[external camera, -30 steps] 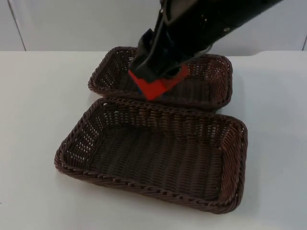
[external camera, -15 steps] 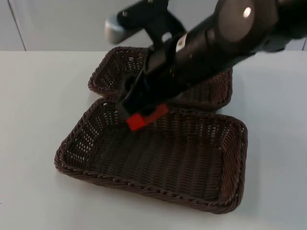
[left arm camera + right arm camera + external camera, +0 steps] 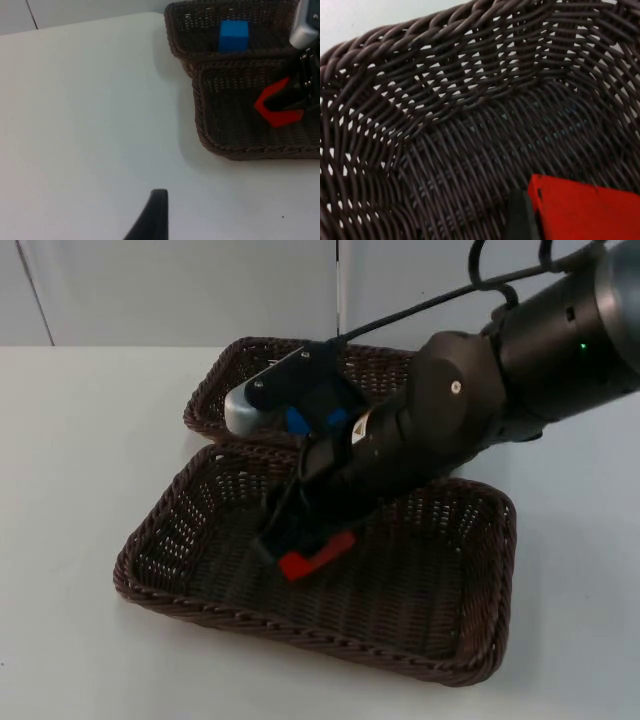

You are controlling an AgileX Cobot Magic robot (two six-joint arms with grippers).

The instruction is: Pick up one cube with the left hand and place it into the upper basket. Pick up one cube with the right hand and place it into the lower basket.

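So here's where I'm at, starting from the near side of the bench: the lower basket (image 3: 330, 570) sits closest to the near edge, and my right gripper (image 3: 300, 552) is down inside it, toward its left half, clenched on the red cube (image 3: 312, 558). From the right wrist view the red cube (image 3: 585, 212) is pinched against a fingertip with the woven floor of the lower basket (image 3: 445, 125) right underneath; I can't tell if it's actually touching the floor or just hanging a hair above it. Either way it's inside the walls, not over the rim.

Just behind that, touching or nearly touching along the long side, is the upper basket (image 3: 215, 405). The blue cube (image 3: 233, 35) is already lying in it, near the wall that faces the lower basket, and nothing is holding it. So I'd call the left-hand half of the job done.

My left gripper (image 3: 152, 215) is parked out over the bare white bench (image 3: 90, 110), well off to the left of both baskets, just waiting. One fingertip pokes into its own view, and honestly I can't tell from that whether it's spread or closed.

What's left, as far as I can judge: let go of the red cube so it drops onto the basket floor, then lift my right arm out without snagging the weave. Should be nearly finished
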